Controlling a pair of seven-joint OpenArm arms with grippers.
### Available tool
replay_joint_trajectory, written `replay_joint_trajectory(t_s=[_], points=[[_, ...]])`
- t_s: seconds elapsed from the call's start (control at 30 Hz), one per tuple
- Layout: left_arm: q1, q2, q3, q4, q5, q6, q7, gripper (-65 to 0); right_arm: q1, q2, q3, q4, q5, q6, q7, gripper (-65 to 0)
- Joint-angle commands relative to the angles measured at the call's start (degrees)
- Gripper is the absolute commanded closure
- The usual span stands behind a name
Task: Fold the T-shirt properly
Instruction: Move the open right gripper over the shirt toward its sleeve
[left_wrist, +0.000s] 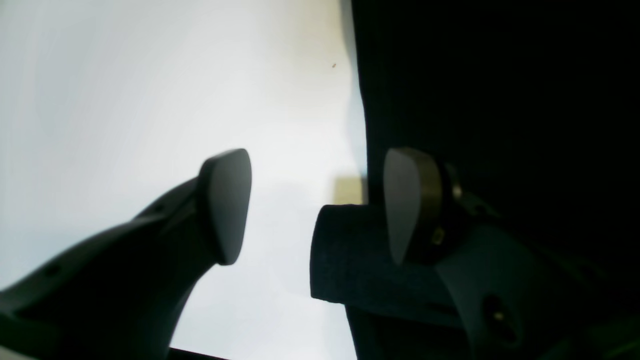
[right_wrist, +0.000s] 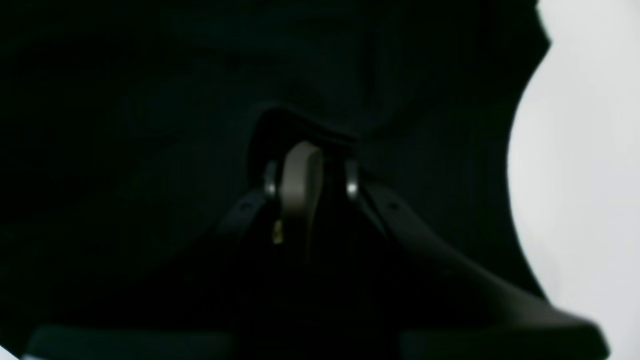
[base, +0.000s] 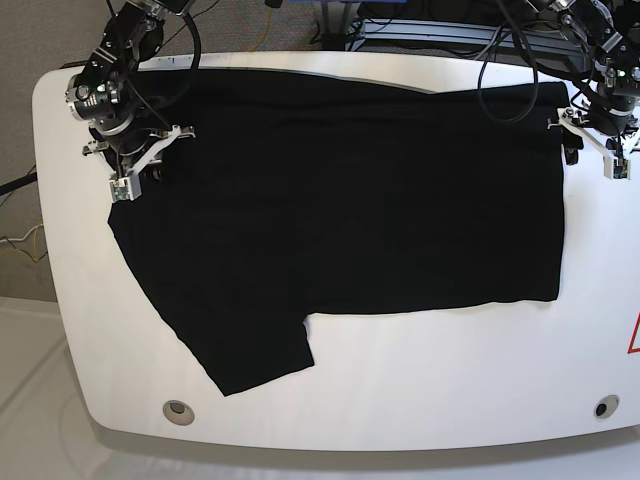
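Note:
The black T-shirt (base: 350, 200) lies spread over most of the white table (base: 450, 370), with one sleeve pointing to the near left. My right gripper (base: 135, 175) is at the shirt's far-left edge. In the right wrist view its fingers (right_wrist: 300, 185) are drawn close together, pinching puckered black cloth (right_wrist: 125, 125). My left gripper (base: 575, 148) is at the shirt's far-right corner. It (left_wrist: 317, 205) stands open astride the shirt's edge (left_wrist: 500, 75), with a fold of cloth (left_wrist: 350, 260) lying between the pads and bare table (left_wrist: 150, 75) to the left.
Cables and dark equipment (base: 420, 30) sit behind the table's far edge. Two round holes (base: 180, 410) (base: 600, 407) mark the near rim. A red mark (base: 633, 335) shows at the right edge. White tabletop surrounds the shirt at the front and sides.

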Motion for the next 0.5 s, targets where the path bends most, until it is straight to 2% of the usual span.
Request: replay_joint_trajectory(t_s=[0.0, 0.47], points=[[-0.07, -0.6, -0.24, 1.14, -0.78, 0.1, -1.21, -39.2, 0.86, 0.54, 0.03, -0.3, 0.51, 0.08, 1.01, -8.8], [-0.07, 0.36, -0.24, 1.14, -0.78, 0.1, -1.21, -39.2, 3.23, 0.19, 0.03, -5.58, 0.51, 0.08, 1.1, -8.9]])
